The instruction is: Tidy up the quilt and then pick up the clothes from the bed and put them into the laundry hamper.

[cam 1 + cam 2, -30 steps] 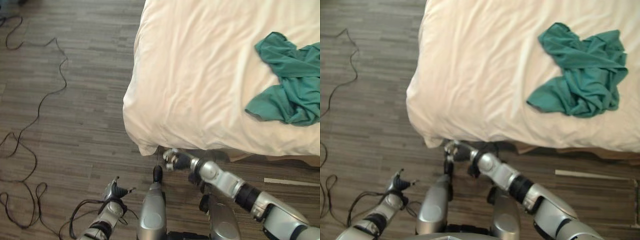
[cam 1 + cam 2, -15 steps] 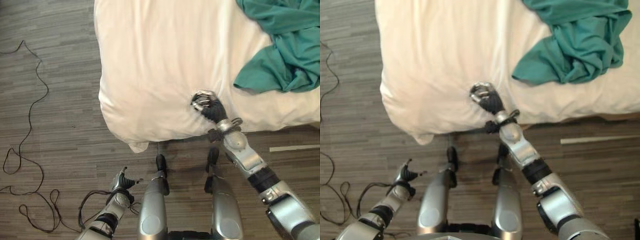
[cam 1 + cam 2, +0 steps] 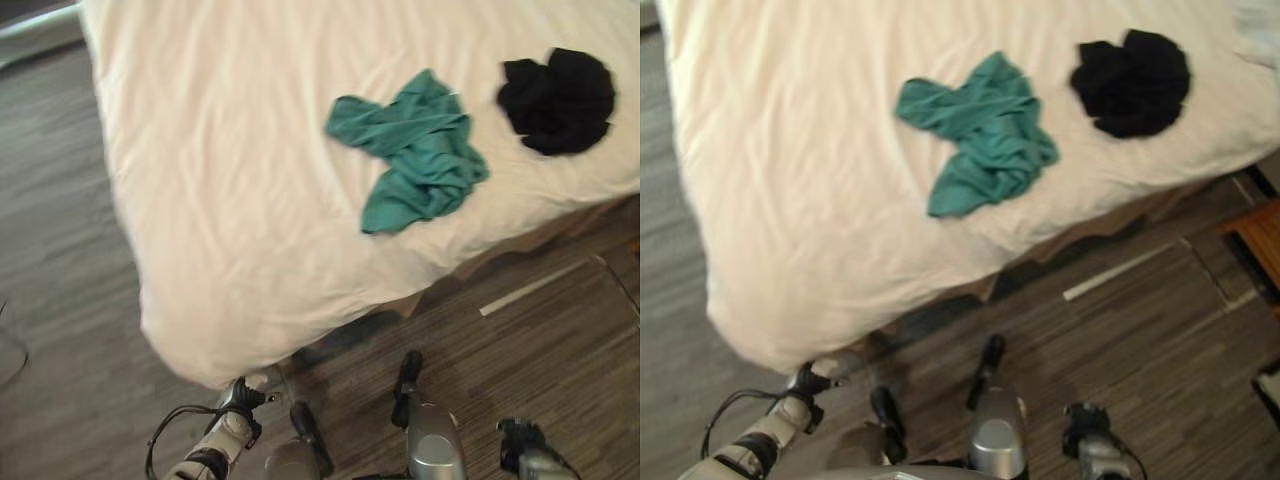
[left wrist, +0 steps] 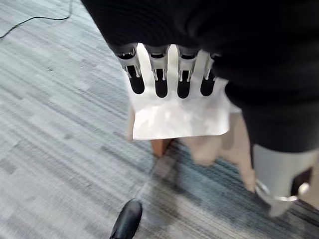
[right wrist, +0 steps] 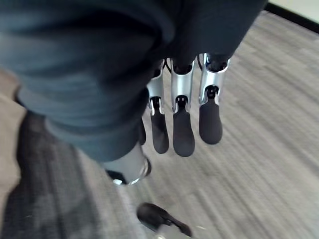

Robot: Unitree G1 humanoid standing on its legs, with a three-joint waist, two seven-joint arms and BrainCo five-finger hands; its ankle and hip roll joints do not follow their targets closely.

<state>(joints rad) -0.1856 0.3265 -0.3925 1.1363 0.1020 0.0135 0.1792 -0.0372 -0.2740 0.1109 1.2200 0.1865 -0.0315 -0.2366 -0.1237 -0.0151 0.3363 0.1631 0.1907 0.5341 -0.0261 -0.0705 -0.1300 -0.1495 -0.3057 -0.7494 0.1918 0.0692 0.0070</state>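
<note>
Both hands low at the bottom of the frame, empty: left hand (image 3: 243,397) by the quilt's hanging corner, right hand (image 5: 180,124) over floor, fingers straight and apart. Half a second ago the right hand was over the quilt (image 3: 230,210), which now lies fairly smooth. Green shirt (image 3: 415,152) at centre, black garment (image 3: 556,98) upper right near the bed edge. Open floor (image 3: 540,340) lower right.

2 garments (image 3: 415,150) (image 3: 557,100) side by side on the quilt (image 3: 220,200) — apart.

The right hand (image 3: 1087,428), apparently off the quilt (image 3: 230,200), now hangs low with straight fingers.
</note>
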